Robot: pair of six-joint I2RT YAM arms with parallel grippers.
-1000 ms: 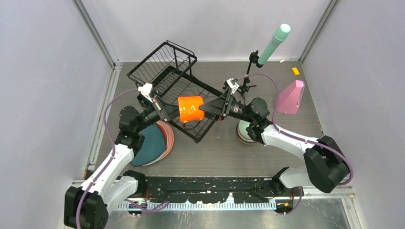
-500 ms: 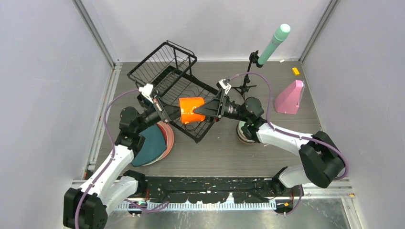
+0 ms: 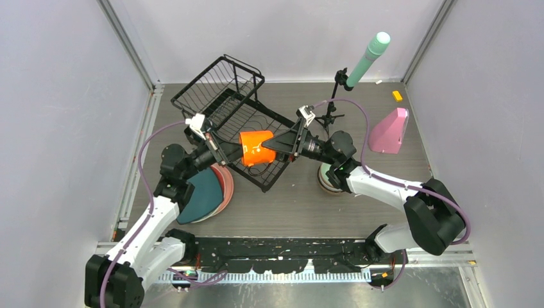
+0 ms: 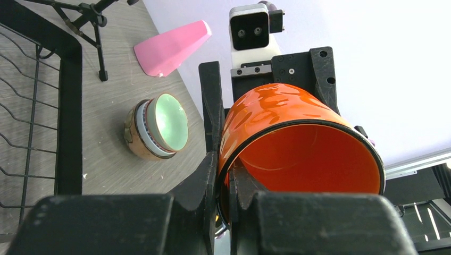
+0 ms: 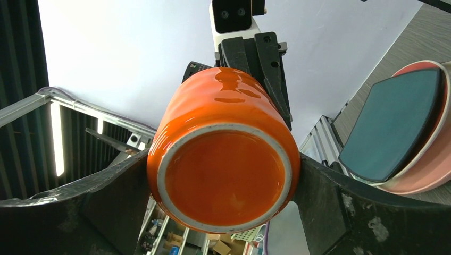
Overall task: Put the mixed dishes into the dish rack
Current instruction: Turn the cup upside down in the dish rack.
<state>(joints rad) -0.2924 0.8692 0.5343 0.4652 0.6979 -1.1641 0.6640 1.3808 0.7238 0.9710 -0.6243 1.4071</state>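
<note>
An orange mug point(image 3: 256, 147) hangs on its side above the black wire dish rack point(image 3: 221, 96). My left gripper point(image 3: 238, 153) is shut on the mug's rim point(image 4: 226, 164), one finger inside and one outside. My right gripper point(image 3: 268, 145) faces it from the right and stands open, its wide fingers point(image 5: 122, 196) flanking the mug's base point(image 5: 226, 180). A dark teal plate point(image 3: 202, 192) lies on pink and reddish plates point(image 3: 224, 183) left of the rack. Stacked bowls, a mint one on top point(image 3: 327, 179), sit under my right arm.
A mint cylinder on a black tripod point(image 3: 369, 54) stands behind the right arm. A pink wedge point(image 3: 390, 131) and a small yellow block point(image 3: 398, 96) sit at the back right. The rack lies diagonally, basket end at the back.
My right gripper has slid slightly left, and its fingers still lie on either side of the mug's base. The left gripper and mug have barely moved.
</note>
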